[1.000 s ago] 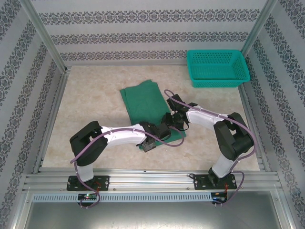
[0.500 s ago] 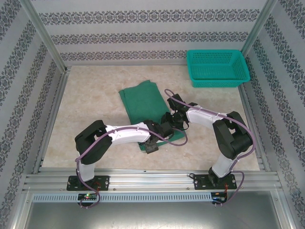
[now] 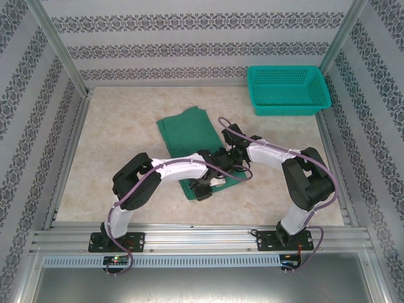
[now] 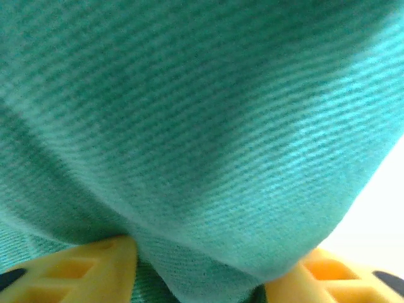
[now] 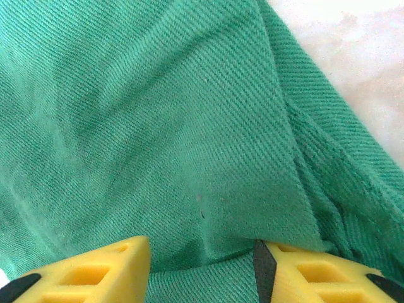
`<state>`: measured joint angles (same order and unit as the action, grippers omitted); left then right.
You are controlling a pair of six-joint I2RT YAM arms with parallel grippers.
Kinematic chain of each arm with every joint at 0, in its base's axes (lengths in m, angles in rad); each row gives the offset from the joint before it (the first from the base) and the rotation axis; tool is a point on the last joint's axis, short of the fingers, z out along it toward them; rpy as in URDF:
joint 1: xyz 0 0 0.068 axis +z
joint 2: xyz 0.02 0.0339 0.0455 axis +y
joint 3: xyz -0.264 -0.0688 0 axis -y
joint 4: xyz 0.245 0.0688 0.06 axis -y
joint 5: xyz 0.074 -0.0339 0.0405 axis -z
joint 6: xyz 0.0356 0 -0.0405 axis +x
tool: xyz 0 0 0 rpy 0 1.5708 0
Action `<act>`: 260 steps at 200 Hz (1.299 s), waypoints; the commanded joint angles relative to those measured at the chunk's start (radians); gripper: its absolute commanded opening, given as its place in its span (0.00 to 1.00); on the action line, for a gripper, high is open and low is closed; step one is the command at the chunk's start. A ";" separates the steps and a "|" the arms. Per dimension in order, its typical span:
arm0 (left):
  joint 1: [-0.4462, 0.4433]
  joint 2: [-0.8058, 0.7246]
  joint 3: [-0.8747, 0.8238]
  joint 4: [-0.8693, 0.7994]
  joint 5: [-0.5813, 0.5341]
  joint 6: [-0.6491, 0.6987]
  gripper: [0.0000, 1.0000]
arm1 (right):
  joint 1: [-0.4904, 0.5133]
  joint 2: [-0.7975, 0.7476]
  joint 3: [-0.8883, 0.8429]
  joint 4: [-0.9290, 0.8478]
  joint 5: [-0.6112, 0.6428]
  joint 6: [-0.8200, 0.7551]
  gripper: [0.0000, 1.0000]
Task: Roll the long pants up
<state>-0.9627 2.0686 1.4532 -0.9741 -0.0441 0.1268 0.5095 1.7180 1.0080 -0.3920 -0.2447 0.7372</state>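
Mid-surface, the pants (image 3: 188, 129) lie folded flat, their near end under both arms. Left pincer (image 4: 199, 281) grips a raised fold that drapes close over its camera; right pincer (image 5: 201, 268) is part open over a flat fold by the cloth's right edge

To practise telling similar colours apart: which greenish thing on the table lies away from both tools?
The teal mesh basket, far right corner; the long pants lie under the left tool and right tool.
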 commanded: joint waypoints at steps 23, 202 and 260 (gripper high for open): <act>0.028 0.163 -0.062 0.024 0.122 -0.012 0.18 | -0.002 0.011 0.009 0.000 -0.004 -0.004 0.49; 0.403 -0.141 -0.254 0.264 1.321 -0.442 0.13 | -0.100 -0.447 0.004 -0.258 0.118 -0.094 0.52; 0.492 -0.147 -0.320 0.225 1.280 -0.435 0.17 | -0.036 -0.441 0.002 -0.240 0.008 -0.093 0.02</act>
<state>-0.4938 1.9514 1.1580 -0.7647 1.2125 -0.2852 0.4435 1.2675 1.0100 -0.6331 -0.1589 0.6521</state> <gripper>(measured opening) 0.166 0.113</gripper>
